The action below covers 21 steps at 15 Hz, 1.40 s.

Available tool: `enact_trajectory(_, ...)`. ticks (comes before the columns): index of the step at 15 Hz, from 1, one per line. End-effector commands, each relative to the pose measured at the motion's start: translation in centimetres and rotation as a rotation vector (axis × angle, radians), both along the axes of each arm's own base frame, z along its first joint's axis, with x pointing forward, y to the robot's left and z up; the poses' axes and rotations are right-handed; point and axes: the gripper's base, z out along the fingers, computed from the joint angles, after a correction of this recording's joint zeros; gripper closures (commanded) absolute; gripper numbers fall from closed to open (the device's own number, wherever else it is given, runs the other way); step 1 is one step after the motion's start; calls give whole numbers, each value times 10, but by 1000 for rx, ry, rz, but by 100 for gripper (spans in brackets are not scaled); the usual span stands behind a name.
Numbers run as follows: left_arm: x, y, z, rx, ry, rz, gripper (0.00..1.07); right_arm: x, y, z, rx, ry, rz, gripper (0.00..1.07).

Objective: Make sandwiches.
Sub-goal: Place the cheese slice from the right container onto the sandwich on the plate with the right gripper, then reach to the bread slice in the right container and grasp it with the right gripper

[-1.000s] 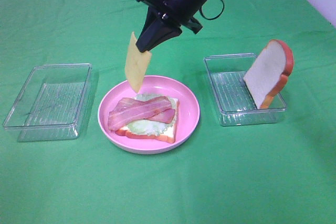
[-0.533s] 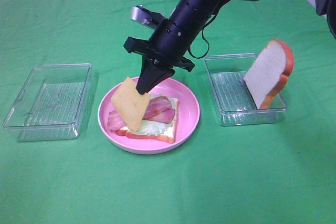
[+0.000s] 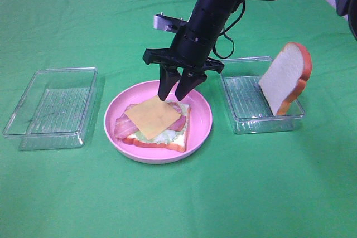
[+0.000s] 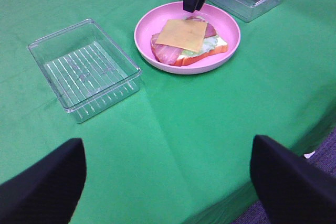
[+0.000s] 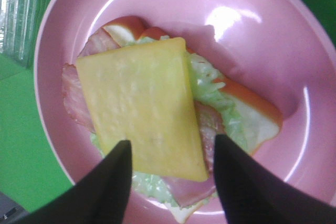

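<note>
Right wrist: cheese lies below parted jaws.

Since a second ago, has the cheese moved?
Yes. The cheese slice dropped from hanging above the pink plate's far rim to lying flat on the bacon.

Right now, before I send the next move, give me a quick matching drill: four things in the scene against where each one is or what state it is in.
Things:
1. cheese
2. bread slice
3. left tray
4. right gripper

Places or states:
A. nothing in it
B. jaws open, just above the far edge of the plate
C. lying flat on the bacon
D. leaning upright in the right tray

Pairs: 1-C, 2-D, 3-A, 4-B
</note>
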Motion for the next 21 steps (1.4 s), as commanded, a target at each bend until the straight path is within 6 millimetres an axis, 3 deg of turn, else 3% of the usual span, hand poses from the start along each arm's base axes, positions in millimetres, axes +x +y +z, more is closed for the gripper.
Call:
enact_trajectory(1,-3,1,1,-29,-18,1,26,1,-5,6,-34,-26,-9,40)
enact_trajectory(4,-3,1,1,-29,-18,1,26,1,-18,35,-140,-113,-31,40)
enact_trajectory(8,-3,1,1,-29,-18,1,26,-7,-44,93,-288,-261,-81,37)
enact_trajectory(12,-3,1,1,-29,-18,1,26,-7,-90,136,-303,-293,-184,34)
enact_trajectory(15,-3,1,1,-29,-18,1,26,2,-128,148,-284,-292,-290,34)
enact_trajectory(16,-3,1,1,-29,-18,1,26,9,-154,144,-299,-277,-326,33)
enact_trajectory(21,-3,1,1,-29,-18,1,26,7,-201,108,-334,-138,-395,31)
